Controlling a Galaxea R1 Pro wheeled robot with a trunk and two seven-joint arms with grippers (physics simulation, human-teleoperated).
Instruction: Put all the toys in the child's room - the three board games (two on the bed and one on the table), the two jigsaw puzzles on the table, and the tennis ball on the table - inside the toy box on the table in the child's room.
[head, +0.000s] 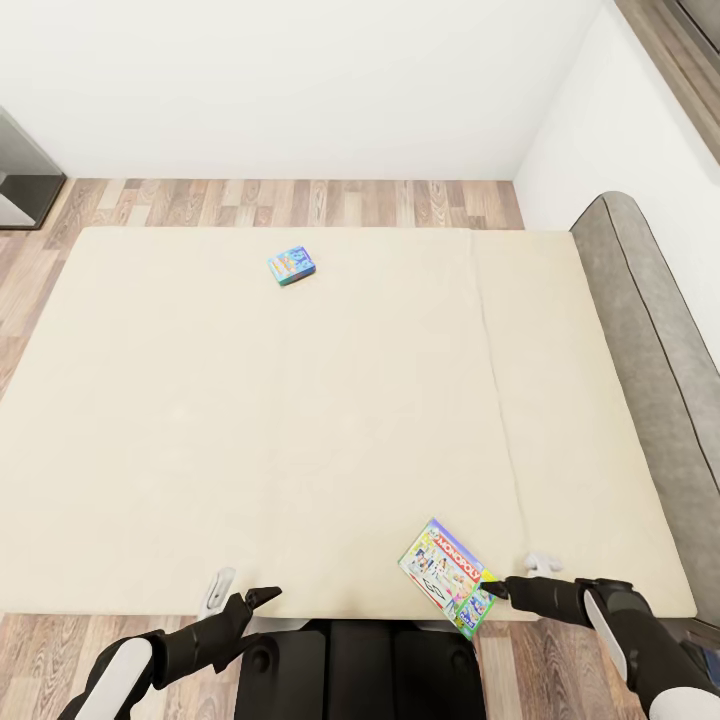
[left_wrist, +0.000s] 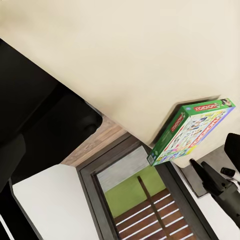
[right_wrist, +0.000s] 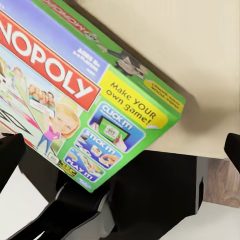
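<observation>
Two fingers of my right gripper (head: 494, 588) spread wide, Monopoly box (head: 447, 577) at bed (head: 300, 420) edge just before them, unheld, my left gripper (head: 258, 598) parted, empty.

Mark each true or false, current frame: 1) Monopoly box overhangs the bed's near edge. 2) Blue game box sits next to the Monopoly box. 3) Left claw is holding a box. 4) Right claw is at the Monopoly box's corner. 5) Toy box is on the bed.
1) True: the Monopoly box overhangs the near edge of the bed.
2) False: the blue game box lies far across the mattress.
3) False: the left claw is empty, open.
4) True: the right claw is at its corner; grip unclear.
5) False: only two game boxes lie there.
</observation>
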